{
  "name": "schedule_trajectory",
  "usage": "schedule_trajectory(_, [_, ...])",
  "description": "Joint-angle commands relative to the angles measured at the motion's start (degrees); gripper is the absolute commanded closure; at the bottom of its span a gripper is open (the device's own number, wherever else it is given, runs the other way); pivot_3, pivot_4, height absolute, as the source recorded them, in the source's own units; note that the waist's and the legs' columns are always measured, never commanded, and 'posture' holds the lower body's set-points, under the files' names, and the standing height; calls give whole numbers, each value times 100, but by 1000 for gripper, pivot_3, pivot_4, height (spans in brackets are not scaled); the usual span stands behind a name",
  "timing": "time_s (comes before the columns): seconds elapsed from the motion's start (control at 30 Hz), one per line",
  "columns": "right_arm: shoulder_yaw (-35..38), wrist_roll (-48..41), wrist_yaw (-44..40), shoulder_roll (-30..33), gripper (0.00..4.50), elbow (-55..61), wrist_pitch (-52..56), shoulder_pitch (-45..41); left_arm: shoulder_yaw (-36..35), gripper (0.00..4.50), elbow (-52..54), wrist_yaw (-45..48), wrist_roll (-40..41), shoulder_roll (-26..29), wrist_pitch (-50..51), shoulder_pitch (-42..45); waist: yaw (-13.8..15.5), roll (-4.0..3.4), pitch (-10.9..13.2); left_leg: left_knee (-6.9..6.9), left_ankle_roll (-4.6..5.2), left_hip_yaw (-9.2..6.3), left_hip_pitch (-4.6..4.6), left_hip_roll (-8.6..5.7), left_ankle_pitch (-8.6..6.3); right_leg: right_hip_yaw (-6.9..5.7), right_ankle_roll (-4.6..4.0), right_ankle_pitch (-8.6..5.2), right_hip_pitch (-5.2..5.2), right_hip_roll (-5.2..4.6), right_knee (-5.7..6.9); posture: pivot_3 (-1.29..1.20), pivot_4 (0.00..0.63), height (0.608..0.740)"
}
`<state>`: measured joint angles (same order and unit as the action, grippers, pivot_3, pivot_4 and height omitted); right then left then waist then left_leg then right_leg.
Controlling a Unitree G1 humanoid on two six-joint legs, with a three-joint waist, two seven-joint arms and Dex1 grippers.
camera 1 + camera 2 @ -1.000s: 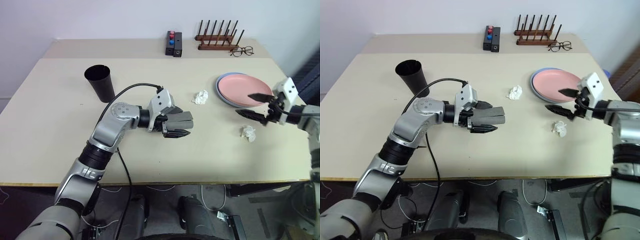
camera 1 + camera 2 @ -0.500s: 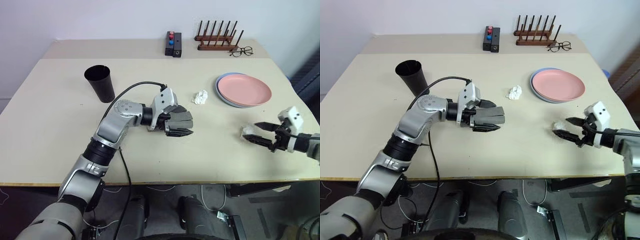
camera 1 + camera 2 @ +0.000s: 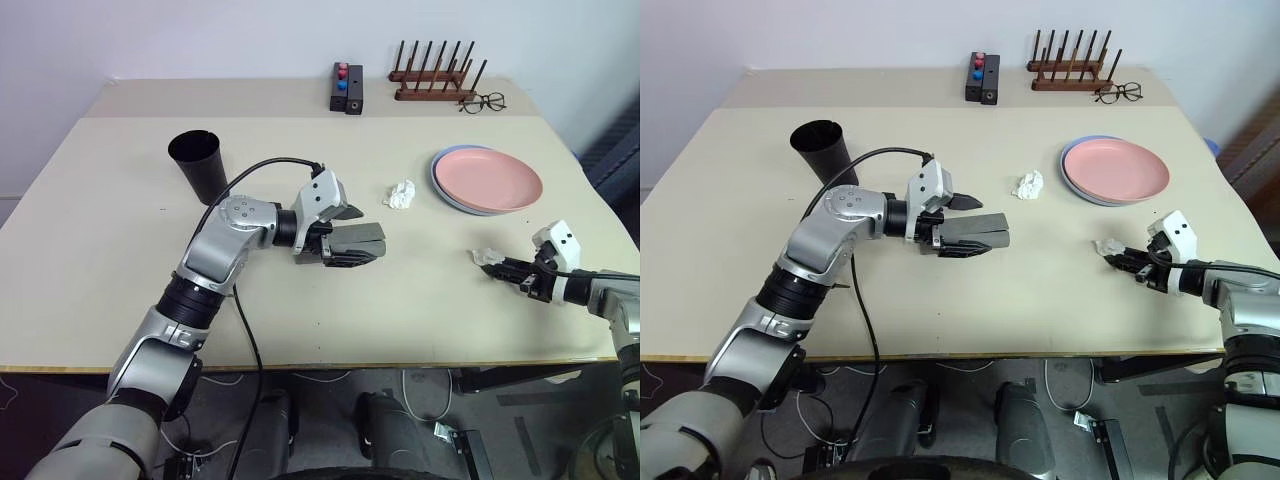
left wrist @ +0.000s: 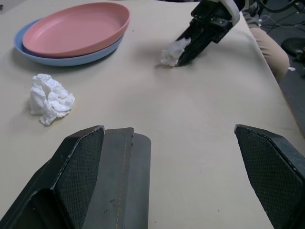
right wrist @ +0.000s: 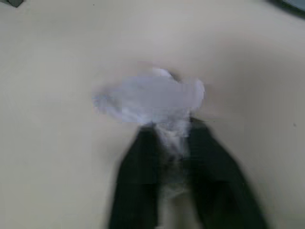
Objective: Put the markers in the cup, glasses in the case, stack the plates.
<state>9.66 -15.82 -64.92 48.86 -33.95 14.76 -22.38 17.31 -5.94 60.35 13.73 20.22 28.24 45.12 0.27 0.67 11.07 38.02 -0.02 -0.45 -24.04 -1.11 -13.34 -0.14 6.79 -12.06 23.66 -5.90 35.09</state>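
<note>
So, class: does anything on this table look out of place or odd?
Yes. Two crumpled tissues litter the table: one beside the stacked plates, another pinched by the right gripper. The left gripper is open above a grey case.

Layout, taken from the cup (image 3: 198, 165), which stands upright on the table (image 3: 100, 260) toward its rear left.

- Well right of the cup, near the table's right edge: the two plates (image 3: 487, 181), stacked one on the other.
- Between cup and plates, nearer the plates: a crumpled tissue (image 3: 401, 194).
- Right of and nearer than the cup, mid-table: the case (image 3: 356, 241), lying closed under the open left gripper (image 3: 340, 235).
- In front of the plates: a second tissue (image 3: 487, 257), at the tips of the right gripper (image 3: 500, 267).
- Behind and right of the cup, along the rear edge: a block (image 3: 347, 87), then a peg rack (image 3: 434, 78), then eyeglasses (image 3: 484, 102).
</note>
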Motion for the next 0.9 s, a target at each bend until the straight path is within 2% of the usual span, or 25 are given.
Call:
schedule_trajectory(0.03, [325, -172, 169, 42, 3904, 188, -194, -356, -119, 0, 238, -107, 33, -17, -1, 30, 2, 0, 0, 0, 0, 0, 0, 0, 0, 0, 0, 0, 0, 0, 0, 0, 150, 740])
schedule_trajectory(0.2, [516, -388, 391, -91, 3904, 218, -317, -1044, -175, 0, 188, -279, 55, -75, 56, 47, 0, 0, 0, 0, 0, -1, 0, 0, 0, 0, 1, 0, 1, 0, 0, 0, 150, 740])
schedule_trajectory(0.33, [497, -269, 780, -303, 3904, -287, -698, -1852, -269, 0, -45, -647, -29, -200, 134, 153, -39, 0, 1, -1, 0, -1, 0, 0, 0, 0, 1, 1, 1, 0, 0, 0, 150, 740])
schedule_trajectory(0.63, [91, 598, 1673, -717, 3904, -2677, -2085, -3220, -366, 0, -525, -1603, -335, -674, 140, 450, -4, 1, 2, -4, 0, -3, -6, -5, 0, -1, 10, 5, 2, 0, -4, 0, 150, 740])
schedule_trajectory(0.87, [-46, 1062, 2386, -846, 3904, -3669, -2521, -3609, -394, 0, -579, -2062, -363, -1080, 256, 626, -76, 1, 2, -7, -1, -4, -8, -6, 1, -1, 20, 11, 4, 0, -4, 0, 150, 740])
schedule_trajectory(0.9, [-54, 1107, 2431, -849, 3678, -3738, -2527, -3626, -389, 0, -546, -2080, -358, -1095, 279, 622, -98, 1, 2, -8, -1, -5, -8, -6, 1, -1, 20, 11, 4, 0, -4, 0, 150, 740])
